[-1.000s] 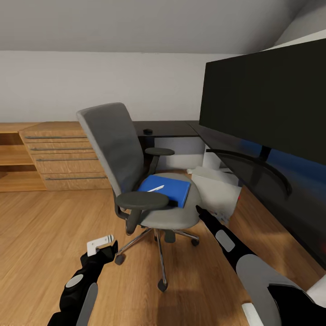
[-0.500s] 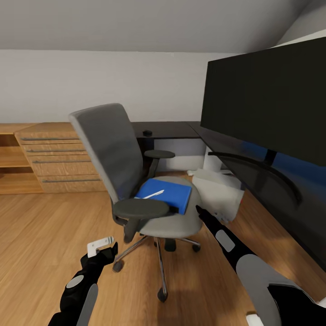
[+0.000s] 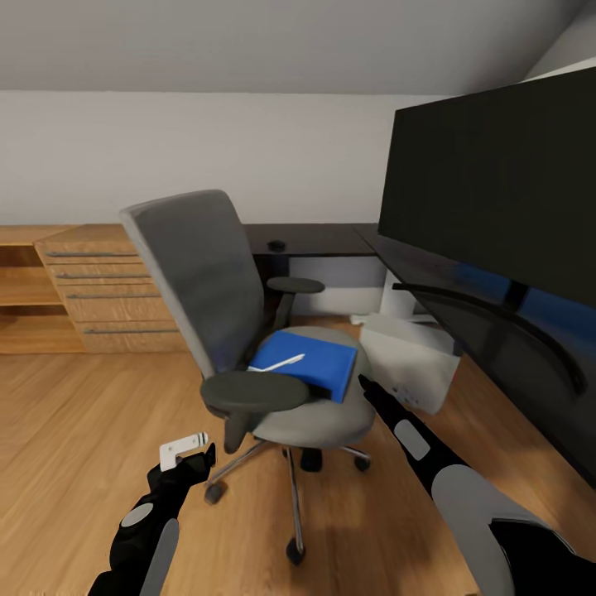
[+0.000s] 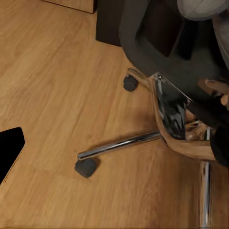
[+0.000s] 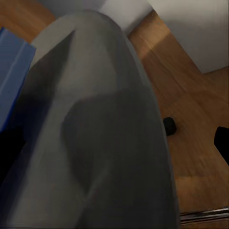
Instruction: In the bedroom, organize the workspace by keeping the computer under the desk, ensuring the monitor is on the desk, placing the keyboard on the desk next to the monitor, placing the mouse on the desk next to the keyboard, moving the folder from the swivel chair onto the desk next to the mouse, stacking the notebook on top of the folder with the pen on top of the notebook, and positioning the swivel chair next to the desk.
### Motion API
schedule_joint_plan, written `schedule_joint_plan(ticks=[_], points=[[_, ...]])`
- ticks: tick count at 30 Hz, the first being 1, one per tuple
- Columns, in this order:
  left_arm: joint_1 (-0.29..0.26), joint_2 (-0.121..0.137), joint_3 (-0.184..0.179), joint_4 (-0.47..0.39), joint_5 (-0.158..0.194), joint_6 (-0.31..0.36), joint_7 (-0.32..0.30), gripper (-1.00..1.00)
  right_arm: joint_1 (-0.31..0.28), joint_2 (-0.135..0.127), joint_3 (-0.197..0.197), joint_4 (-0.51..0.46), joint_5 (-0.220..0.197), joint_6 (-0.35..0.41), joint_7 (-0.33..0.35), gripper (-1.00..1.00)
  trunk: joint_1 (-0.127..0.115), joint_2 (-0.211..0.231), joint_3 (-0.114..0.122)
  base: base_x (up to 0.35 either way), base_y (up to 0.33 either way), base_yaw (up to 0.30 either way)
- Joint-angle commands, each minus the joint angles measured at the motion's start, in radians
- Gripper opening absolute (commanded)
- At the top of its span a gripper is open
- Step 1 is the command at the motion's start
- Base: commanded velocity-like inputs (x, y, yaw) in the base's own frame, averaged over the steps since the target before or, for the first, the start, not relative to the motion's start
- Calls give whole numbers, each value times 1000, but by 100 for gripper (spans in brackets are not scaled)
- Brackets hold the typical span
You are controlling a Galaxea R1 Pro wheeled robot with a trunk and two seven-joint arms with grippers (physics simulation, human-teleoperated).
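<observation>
Swinging round, the whole view has slid across chair and monitor; camera motion, it seems, nothing handled yet.

Right claw [image 3: 364, 382] noses at the swivel chair [image 3: 248, 331] seat's front edge, left claw [image 3: 184, 448] hangs low beside the base; spread or pressed together, can't tell. Folder [image 3: 308, 362] lies flat mid-seat, white pen [image 3: 281, 362] on top. Looks thin, light, slick: pinch an overhanging edge. Monitor [image 3: 497, 190] stands on the bench [image 3: 314, 240].

The whole head view swings a bit left, so the monitor [image 3: 505, 190] and computer [image 3: 411, 362] drift right, while the swivel chair [image 3: 240, 331] turns some, its folder [image 3: 319, 362] and white pen [image 3: 280, 362] ending up nearer the right gripper [image 3: 364, 384].
</observation>
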Motion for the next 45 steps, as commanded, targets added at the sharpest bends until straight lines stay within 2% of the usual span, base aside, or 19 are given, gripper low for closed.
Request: schedule_joint_plan(ticks=[1, 29, 45], points=[[-1, 0, 0, -1, 10, 4, 6, 100, 0, 1, -4, 3, -4, 0, 8, 100, 0, 0, -1, 1, 0, 261], [-1, 0, 1, 5, 12, 4, 7, 100, 0, 1, -4, 3, -3, 0, 13, 100, 0, 0, -3, 0, 0, 267], [-1, 0, 1, 17, 12, 4, 7, 100, 1, -6, -6, -1, -3, 0, 16, 100, 0, 0, -5, 0, 0, 22]])
